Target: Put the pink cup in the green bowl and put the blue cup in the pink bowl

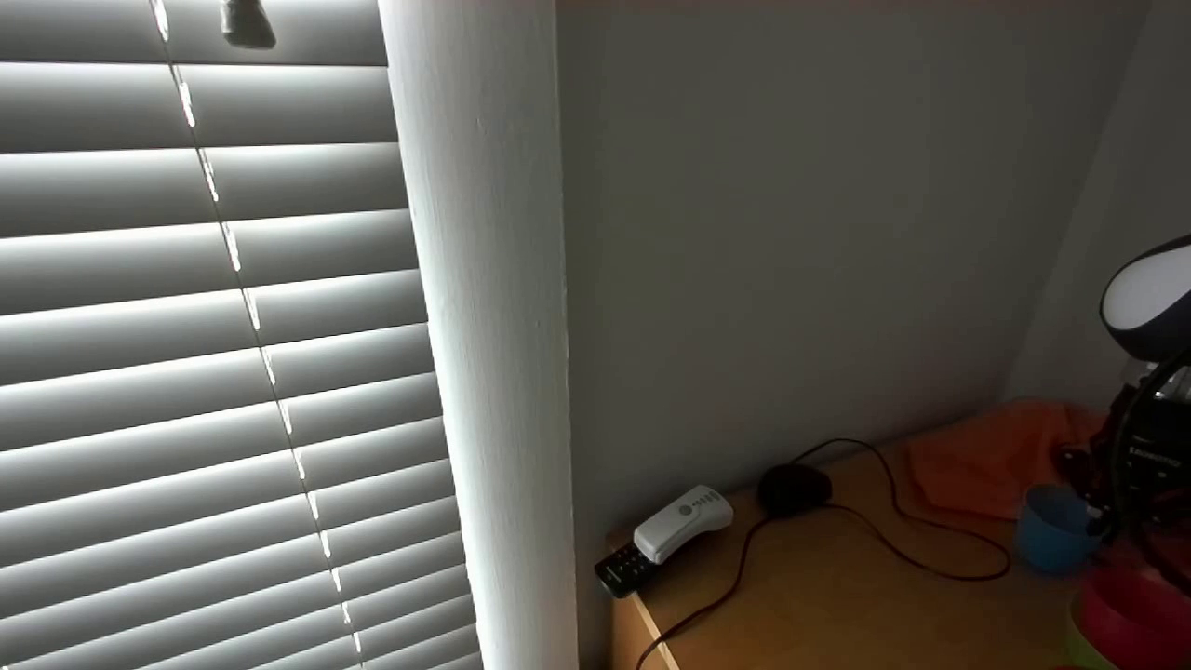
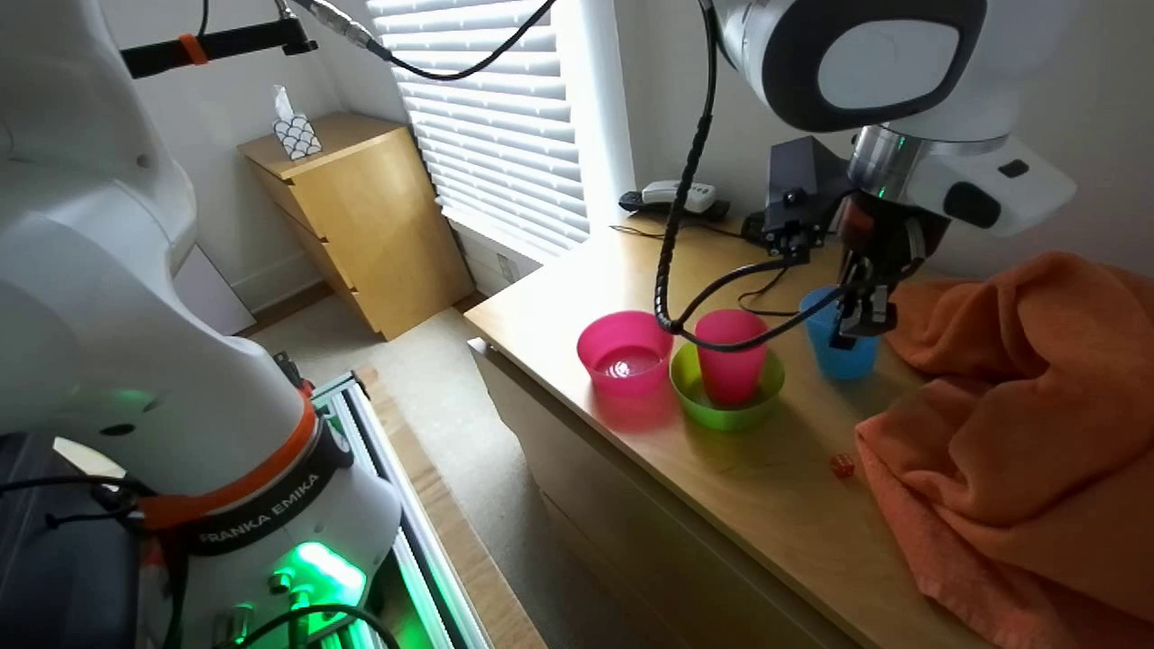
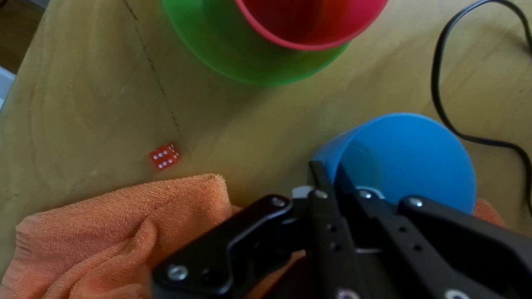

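I've got the end effector [image 3: 328, 169] clenched on the blue cup [image 3: 415, 153] right now: in the wrist view one finger goes inside the rim, the other stays outside, and the wall is pinched between them. Its mouth points up, but I honestly can't tell whether the base is touching the surface [image 2: 775, 500]. It's right next to the crumpled orange cloth [image 2: 1037, 406], with the green bowl [image 2: 717, 420] between it and the pink bowl [image 2: 622, 370]. Pink cup [image 2: 728, 371] is already sorted, sitting mouth up in the green bowl. The two bowls are just beside each other; can't say from my angles if they touch. There's also a red die [image 3: 164, 156] near a corner of the cloth, plus a black cord [image 3: 435, 85] curving past the blue cup. Back by the wall, in an exterior view, some white gadget [image 1: 684, 523] rests on a black remote [image 1: 623, 569], near a dark lump [image 1: 794, 489] that's too dim to make out.
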You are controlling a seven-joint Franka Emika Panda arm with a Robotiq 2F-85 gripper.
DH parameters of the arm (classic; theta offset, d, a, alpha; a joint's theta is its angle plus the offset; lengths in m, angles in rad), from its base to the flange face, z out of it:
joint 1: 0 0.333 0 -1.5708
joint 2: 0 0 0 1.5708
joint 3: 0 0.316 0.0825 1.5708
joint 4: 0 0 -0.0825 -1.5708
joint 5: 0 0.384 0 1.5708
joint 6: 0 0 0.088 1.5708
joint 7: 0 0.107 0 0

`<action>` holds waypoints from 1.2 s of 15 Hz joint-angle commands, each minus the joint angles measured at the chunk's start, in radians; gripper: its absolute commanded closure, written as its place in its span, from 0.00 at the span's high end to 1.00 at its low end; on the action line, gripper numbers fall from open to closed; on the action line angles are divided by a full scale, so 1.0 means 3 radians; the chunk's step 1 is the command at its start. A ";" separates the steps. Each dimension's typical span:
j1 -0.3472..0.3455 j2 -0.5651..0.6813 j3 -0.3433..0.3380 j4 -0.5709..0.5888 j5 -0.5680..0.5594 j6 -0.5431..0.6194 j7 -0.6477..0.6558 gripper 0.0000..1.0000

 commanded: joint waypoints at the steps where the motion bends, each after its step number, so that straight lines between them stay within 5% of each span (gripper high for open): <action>1: 0.0051 -0.0257 0.0033 -0.0100 0.0030 -0.0139 -0.0024 0.01; 5: 0.0227 -0.0686 0.0096 -0.0302 -0.0141 -0.0229 -0.0032 0.01; 11: 0.0407 -0.1231 0.0300 -0.0472 -0.0426 -0.1094 -0.0362 0.01; 18: 0.0530 -0.1223 0.0457 -0.0439 -0.0816 -0.1977 -0.0900 0.01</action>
